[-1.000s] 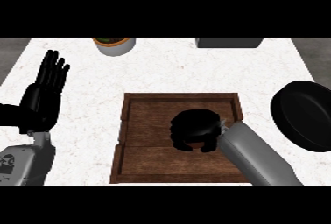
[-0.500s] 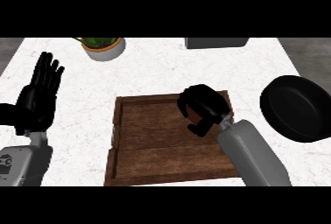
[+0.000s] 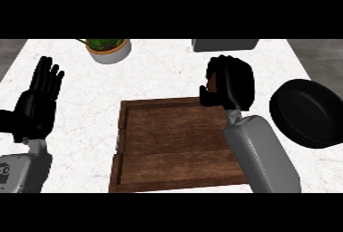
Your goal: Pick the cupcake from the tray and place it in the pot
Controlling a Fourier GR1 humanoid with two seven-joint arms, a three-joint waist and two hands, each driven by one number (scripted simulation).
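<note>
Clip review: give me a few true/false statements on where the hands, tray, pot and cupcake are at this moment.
1. The right hand is curled round the cupcake. True.
2. The cupcake lies in the pot. False: it is in the right hand, left of the pot.
3. The left hand is open at the view's left. True.
4. The pot stands on the tray. False: it stands on the counter, right of the tray.

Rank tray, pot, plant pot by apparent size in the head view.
1. tray, clearly largest
2. pot
3. plant pot, smallest, though it sits farthest from the camera, which shrinks it.
</note>
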